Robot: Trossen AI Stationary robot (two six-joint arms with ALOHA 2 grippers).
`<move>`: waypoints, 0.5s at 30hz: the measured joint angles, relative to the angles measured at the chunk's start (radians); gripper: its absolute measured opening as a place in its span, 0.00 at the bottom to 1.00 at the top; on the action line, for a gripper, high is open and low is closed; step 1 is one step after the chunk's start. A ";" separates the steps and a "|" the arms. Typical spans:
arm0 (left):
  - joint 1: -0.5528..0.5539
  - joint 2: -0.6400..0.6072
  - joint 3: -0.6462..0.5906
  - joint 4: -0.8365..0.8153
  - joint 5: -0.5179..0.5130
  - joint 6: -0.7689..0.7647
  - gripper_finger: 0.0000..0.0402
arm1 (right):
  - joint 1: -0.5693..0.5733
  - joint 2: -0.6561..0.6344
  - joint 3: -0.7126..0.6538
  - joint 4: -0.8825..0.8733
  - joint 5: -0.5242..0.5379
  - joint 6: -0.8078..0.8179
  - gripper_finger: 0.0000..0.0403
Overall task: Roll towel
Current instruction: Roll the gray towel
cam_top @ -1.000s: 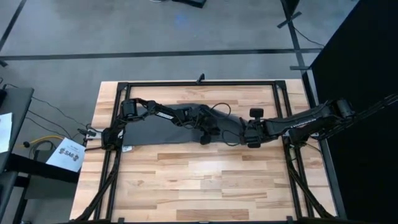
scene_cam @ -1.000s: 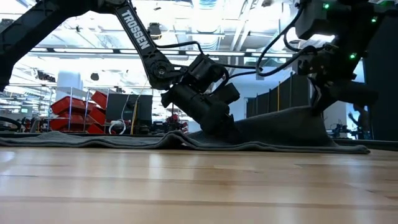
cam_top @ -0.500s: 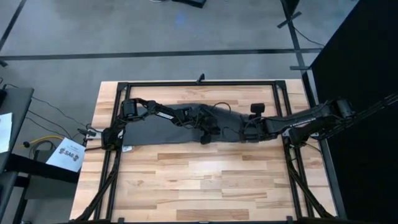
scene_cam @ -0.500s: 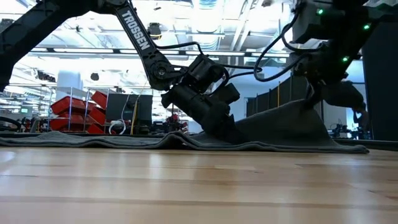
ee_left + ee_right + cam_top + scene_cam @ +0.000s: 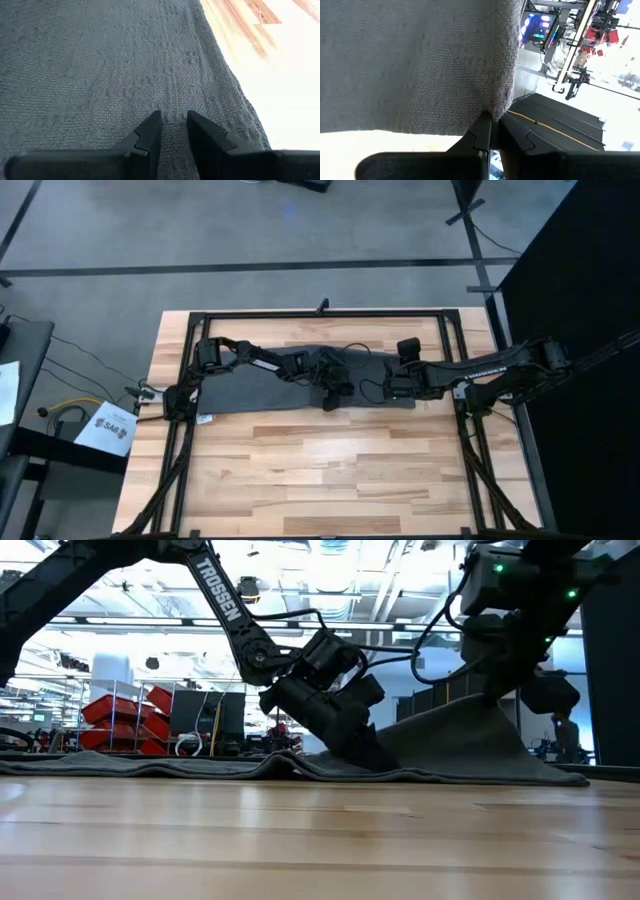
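Observation:
The dark grey towel (image 5: 250,385) lies spread along the far half of the wooden table, its left part flat (image 5: 120,765). Its right end (image 5: 460,735) rises as a slanted sheet up to my right gripper (image 5: 497,690), which is shut on it above the table (image 5: 393,387). My left gripper (image 5: 330,392) slants down onto the towel's middle (image 5: 375,758), its fingers close together with cloth between the tips (image 5: 174,120). A small white tag (image 5: 204,418) shows at the towel's near left corner. My left gripper comes slanting down from the table's left, its two fingertips (image 5: 155,122) set into the towel's top surface (image 5: 172,107) near the near edge, a small bit of cloth between them. The towel lies on the table there. My right gripper pinches the towel's right-end edge (image 5: 501,102) between its two fingers (image 5: 482,127). That end is lifted clear and hangs as a taut slanted sheet (image 5: 470,740), whose lower part rests on the table.
Black frame rails (image 5: 320,313) run around the table's far half and down both sides (image 5: 470,450). The near half of the wooden table (image 5: 320,470) is bare. Beyond the table the low view shows shelves with red bins (image 5: 125,715).
My right gripper has gone up and toward the table's left and far edge, carrying the towel's right end with it. That end now stands higher and leans over the towel's middle. The left part of the towel has stayed flat.

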 joint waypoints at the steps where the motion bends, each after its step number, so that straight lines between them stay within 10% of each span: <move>1: 0.001 0.000 0.000 0.000 0.010 -0.005 0.20 | -0.002 0.000 0.000 0.012 -0.001 -0.006 0.02; 15: -0.040 -0.063 0.029 0.159 0.016 0.013 0.20 | -0.088 0.000 0.000 0.072 -0.115 -0.014 0.02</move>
